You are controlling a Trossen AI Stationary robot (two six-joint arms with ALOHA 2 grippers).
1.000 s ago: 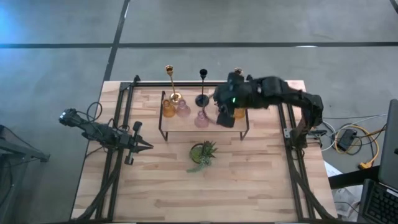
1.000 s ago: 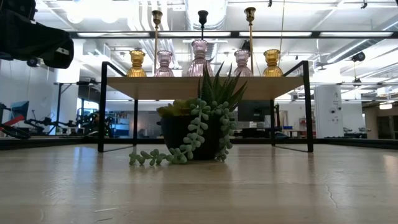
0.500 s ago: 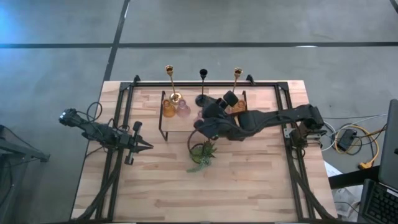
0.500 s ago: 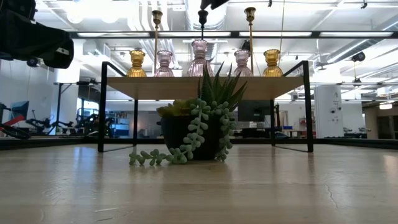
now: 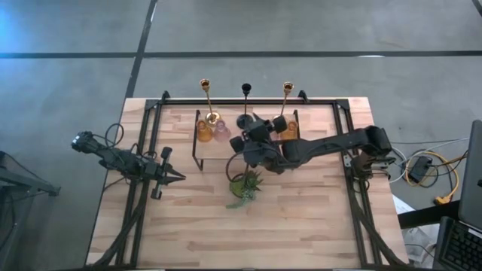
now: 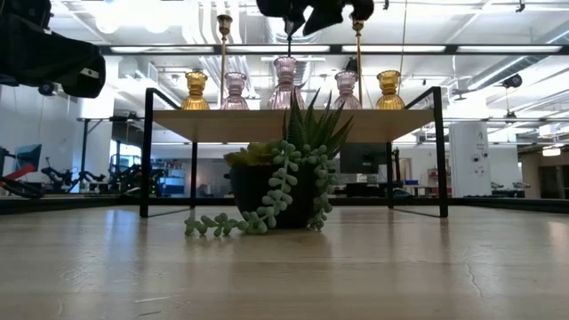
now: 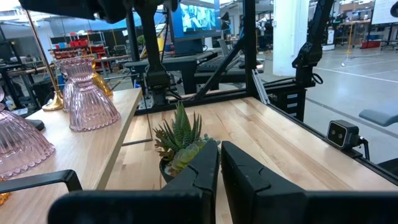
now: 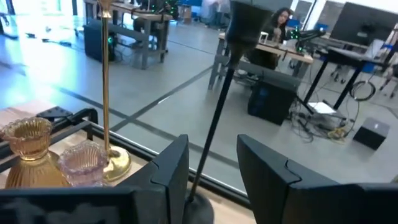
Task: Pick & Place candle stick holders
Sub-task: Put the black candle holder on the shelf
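Observation:
On a small raised wooden shelf [image 5: 218, 150] stand a black candle stick holder [image 5: 245, 102], two gold ones [image 5: 205, 94] [image 5: 287, 96], and squat amber [image 6: 196, 91] [image 6: 388, 89] and pink [image 6: 235, 91] [image 6: 346, 89] glass holders, each on its base. My right gripper [image 5: 250, 129] is open up by the black holder's upper stem [image 8: 214, 124], one finger on either side of it, and touches nothing that I can see. My left gripper [image 5: 177, 177] is shut and empty above the table's left part.
A spiky green plant [image 5: 245, 185] in a dark pot stands on the table just near of the shelf, trailing green strands at its base [image 6: 222, 224]. A taller pink glass holder [image 6: 286, 83] stands at the shelf's middle. Black frame rails [image 5: 139, 188] run along the table's sides.
My right gripper has gone from the shelf's right part toward the table's left and come up to the black holder, so that its stem now stands between the open fingers. In the low view the gripper has come into sight at the black holder's top. No holder has moved.

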